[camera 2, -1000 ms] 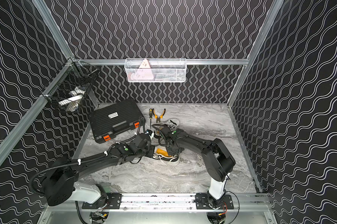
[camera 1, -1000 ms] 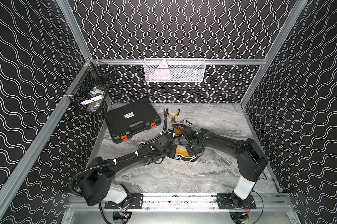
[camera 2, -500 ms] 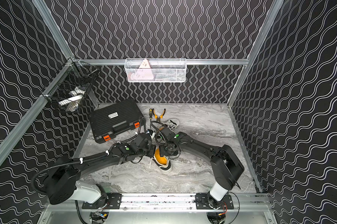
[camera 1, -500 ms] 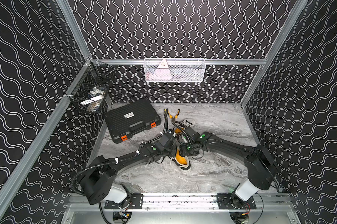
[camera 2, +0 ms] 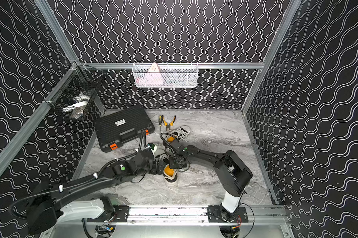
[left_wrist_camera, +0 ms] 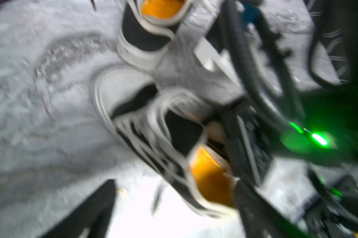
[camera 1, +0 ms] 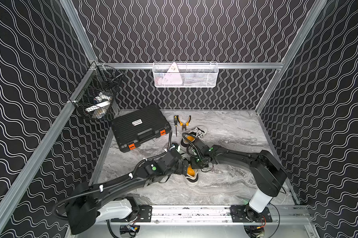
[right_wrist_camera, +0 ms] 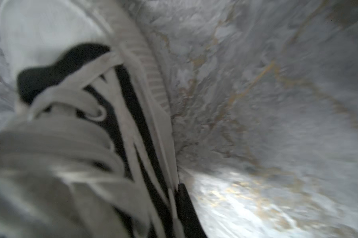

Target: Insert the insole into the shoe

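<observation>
A black-and-white shoe [camera 1: 191,175] [camera 2: 170,176] lies mid-table, heel toward the front rail, its laces loose. The orange insole [camera 1: 190,171] [left_wrist_camera: 211,175] shows inside its opening. My left gripper [camera 1: 183,167] [left_wrist_camera: 174,208] sits beside the shoe's left side, wide open, with the heel close to one of its fingers [left_wrist_camera: 256,206]. From the right, my right gripper [camera 1: 195,164] [camera 2: 175,163] is down at the shoe's opening, shut on the shoe's side wall. In the blurred right wrist view only the outer finger [right_wrist_camera: 186,210] shows, tight against the shoe [right_wrist_camera: 91,123].
A second shoe [camera 1: 192,135] with an orange inside lies just behind. Pliers [camera 1: 184,122] and a screwdriver [camera 1: 175,125] lie beyond it. A black tool case [camera 1: 141,127] sits at the back left. Wire baskets hang on the back wall [camera 1: 185,75] and the left wall [camera 1: 97,99].
The shoe has swung round from lying crosswise to heel-forward. My left gripper has opened wide. My right arm has shifted with the shoe and its jaws have closed.
</observation>
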